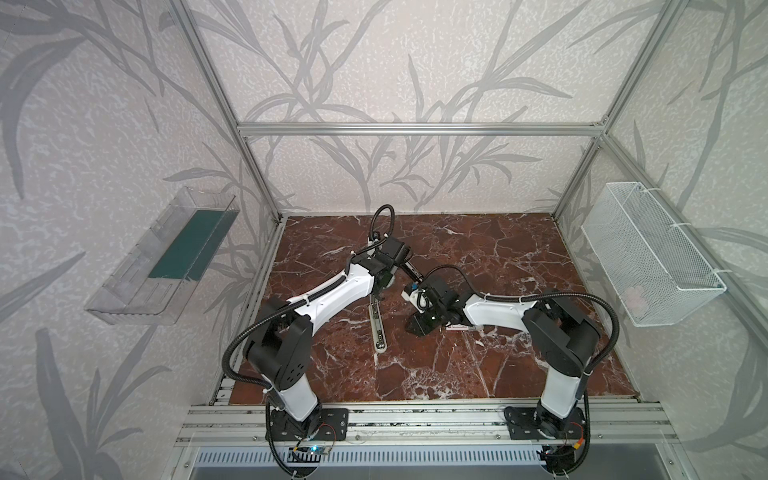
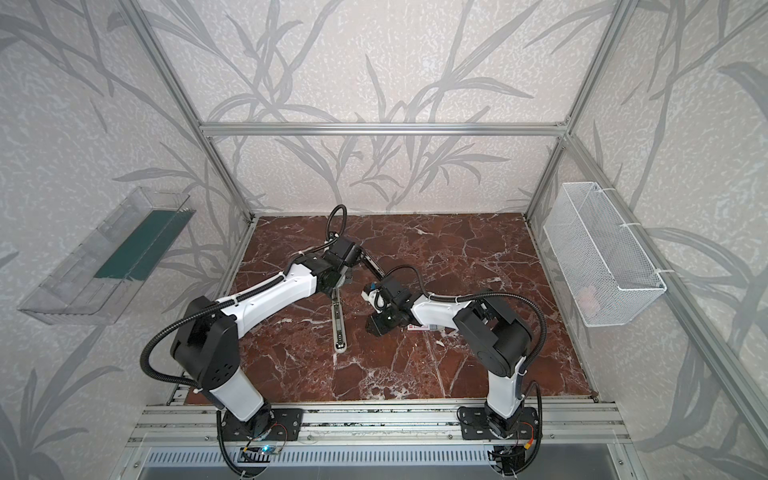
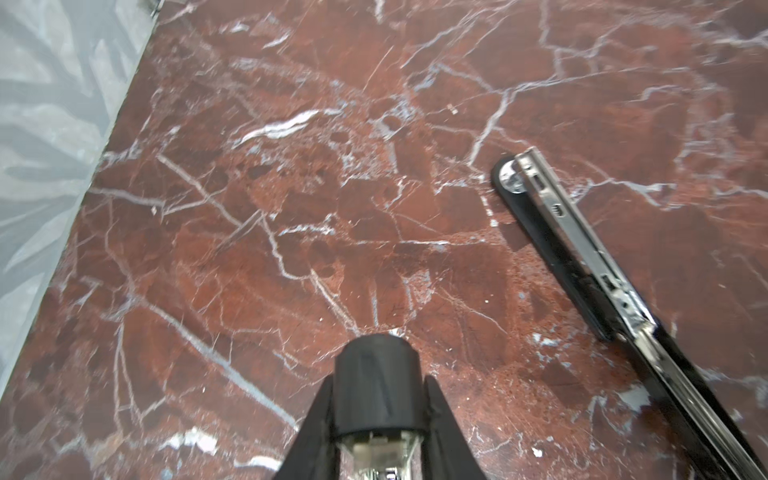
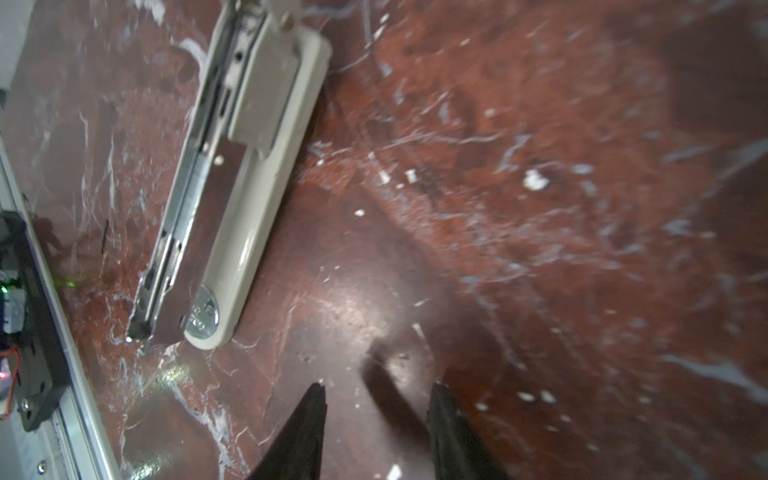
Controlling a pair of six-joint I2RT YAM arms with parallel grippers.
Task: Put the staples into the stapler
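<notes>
Left claw (image 3: 380,399) is clamped on a black cap (image 3: 376,361). The black stapler (image 3: 590,266) lies opened on the marble worktop (image 3: 291,208) beside it, apart, silver rail (image 3: 557,210) up. Right claw (image 4: 378,399) hangs open and empty near a beige stapler (image 4: 257,187).

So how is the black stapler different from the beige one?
The black stapler is black-bodied; the beige stapler is pale. In both top views the beige one lies nearer the arms' bases, the black one farther back. The left gripper seems to pinch a black cap; the black stapler lies untouched. Both are opened, silver rails showing.
</notes>
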